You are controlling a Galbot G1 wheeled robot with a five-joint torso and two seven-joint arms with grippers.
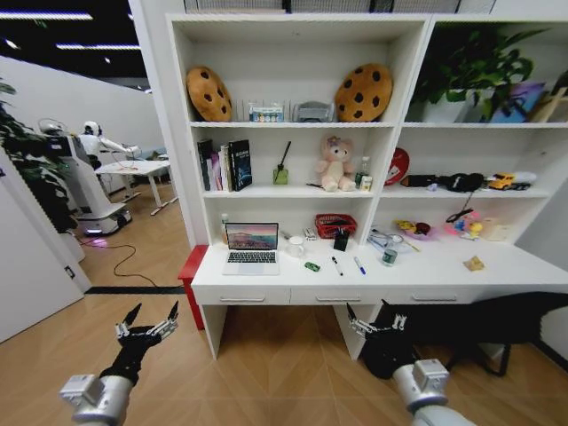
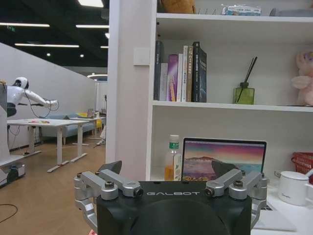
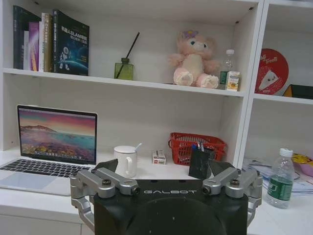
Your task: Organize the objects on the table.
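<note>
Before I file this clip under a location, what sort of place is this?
Probably a robotics lab's mock home-office corner: a white desk with an open laptop under shelves of books, and another robot at a table behind.

Open floor before the tabletop; clutter and a low shelf crowd its back.

We see our left gripper (image 1: 149, 327) and right gripper (image 1: 377, 326), jaws spread, hanging over bare wooden floor in the lower frame, well apart from the tabletop (image 1: 266, 278), with nothing between. On the tabletop the open laptop (image 1: 251, 248) blocks the left part, its raised screen close under the shelf (image 1: 293, 193) above. Right of it stand a white mug (image 1: 295, 246), a red basket (image 1: 335, 224) and a dark pen holder (image 1: 342, 240) along the back. The front strip at centre is mostly bare, broken by a green toy car (image 1: 311, 266) and two pens (image 1: 337, 264). A water bottle stands further right.
</note>
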